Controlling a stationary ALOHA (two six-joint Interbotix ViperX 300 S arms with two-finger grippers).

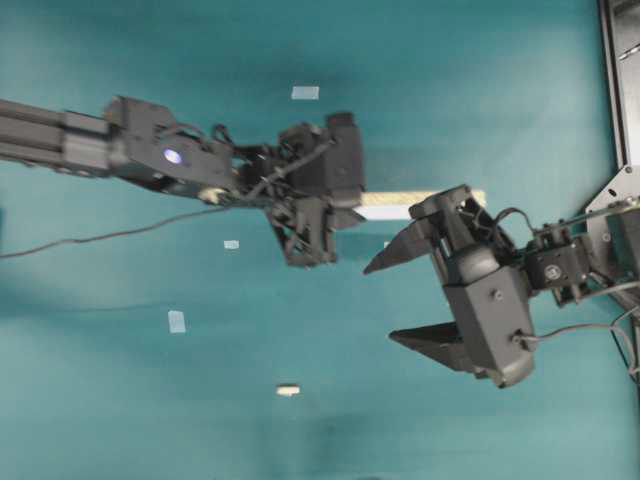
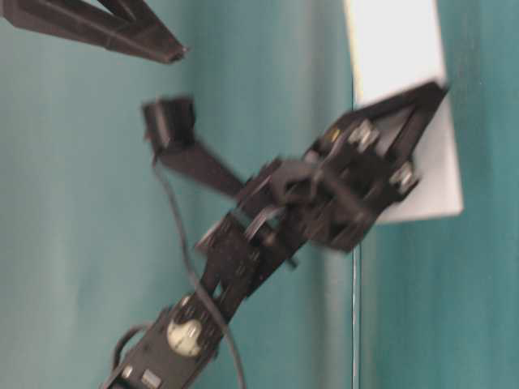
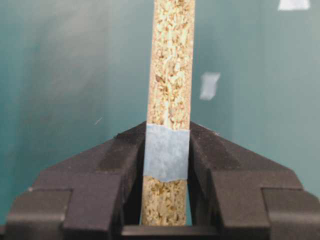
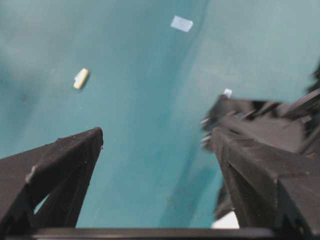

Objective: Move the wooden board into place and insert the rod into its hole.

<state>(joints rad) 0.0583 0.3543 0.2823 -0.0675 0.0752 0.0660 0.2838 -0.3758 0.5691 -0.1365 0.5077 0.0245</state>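
Near the centre of the overhead view, the left gripper (image 1: pixel 310 215) is clamped on the wooden board (image 1: pixel 420 205), whose pale strip runs from the gripper toward three o'clock until the right arm covers its far end. From the left wrist camera, the board (image 3: pixel 170 75) stands on edge between the two black fingers (image 3: pixel 120 155), its speckled tan chipboard edge facing the lens and running up toward twelve o'clock. A pale blue tape strip (image 3: pixel 166 152) wraps that edge just where the fingers press on it.

At four o'clock from the left gripper in the overhead view, the right gripper (image 1: pixel 400 300) hangs with its fingers spread wide apart and nothing between them. It is close to the board without touching it.

Down at six o'clock, the rod (image 1: pixel 288 390) lies alone on the teal table (image 1: pixel 120 400), well apart from both grippers. Small pale blue tape squares (image 1: pixel 177 321) are scattered on the table. No hole can be made out on the visible part of the board.
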